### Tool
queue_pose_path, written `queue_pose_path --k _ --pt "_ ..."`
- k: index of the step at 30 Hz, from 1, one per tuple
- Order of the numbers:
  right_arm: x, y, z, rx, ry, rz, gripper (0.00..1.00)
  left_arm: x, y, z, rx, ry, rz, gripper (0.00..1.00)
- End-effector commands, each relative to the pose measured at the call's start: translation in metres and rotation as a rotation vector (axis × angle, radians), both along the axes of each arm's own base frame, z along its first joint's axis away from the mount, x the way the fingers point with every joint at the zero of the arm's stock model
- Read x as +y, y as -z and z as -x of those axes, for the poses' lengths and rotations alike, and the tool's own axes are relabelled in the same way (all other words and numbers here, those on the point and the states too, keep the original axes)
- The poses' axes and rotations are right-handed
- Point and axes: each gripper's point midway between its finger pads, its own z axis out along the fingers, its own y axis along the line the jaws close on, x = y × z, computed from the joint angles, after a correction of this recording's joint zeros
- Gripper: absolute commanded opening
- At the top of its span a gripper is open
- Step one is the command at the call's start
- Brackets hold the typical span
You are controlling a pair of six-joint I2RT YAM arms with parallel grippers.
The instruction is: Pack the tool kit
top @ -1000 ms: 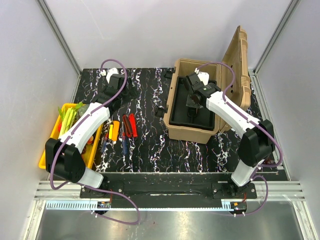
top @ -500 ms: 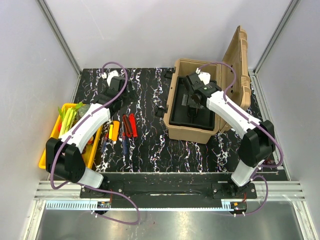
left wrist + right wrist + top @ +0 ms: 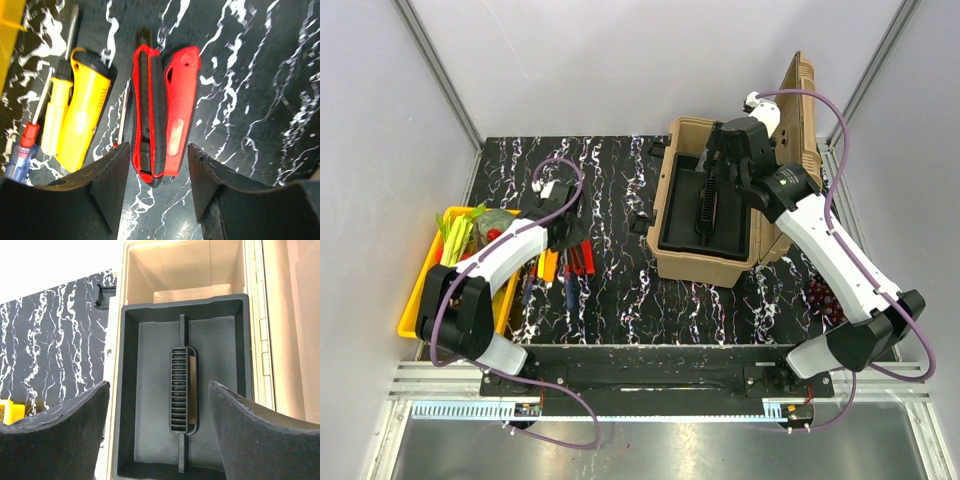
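My left gripper hangs wide over red cutters near the left edge of the table. My right gripper, equally wide, overlooks the black tray.

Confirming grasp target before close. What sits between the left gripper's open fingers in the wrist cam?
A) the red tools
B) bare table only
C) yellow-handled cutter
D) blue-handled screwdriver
A: in the left wrist view the open left gripper straddles the near end of the two red tools lying side by side, while the yellow-handled cutter lies outside it.
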Motion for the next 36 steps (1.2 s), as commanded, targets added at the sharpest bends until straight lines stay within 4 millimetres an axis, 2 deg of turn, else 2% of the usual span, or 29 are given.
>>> queue_pose_path --k 1,5,9,15,17,27,31,36 --pt "-0.004 -0.007 -0.003 -0.044 0.014 0.013 0.84 -0.007 0.026 0.006 0.053 0.000 0.043 0.53" --pt "-0.006 -0.003 0.002 -0.036 0.014 0.009 0.84 -0.005 0.043 0.008 0.082 -0.011 0.035 0.54" --pt "-0.008 -0.002 0.006 -0.034 0.008 0.012 0.84 -0.007 0.055 0.004 0.088 -0.014 0.061 0.64" --pt "-0.010 0.000 0.009 -0.030 0.007 0.017 0.84 -0.009 0.069 -0.002 0.085 -0.023 0.116 0.66" --pt "-0.010 0.003 0.010 -0.025 0.008 0.019 0.84 -0.007 0.069 -0.004 0.072 -0.026 0.110 0.65" --pt "-0.008 0.007 0.009 -0.016 0.006 0.013 0.84 -0.019 0.061 -0.014 0.007 0.051 0.161 0.68" --pt "-0.007 0.009 0.008 -0.012 0.006 0.015 0.84 -0.017 0.075 -0.013 0.054 0.035 0.142 0.66" --pt "-0.008 0.011 0.008 -0.008 0.007 0.018 0.84 -0.012 0.083 -0.011 0.071 0.006 0.127 0.56"
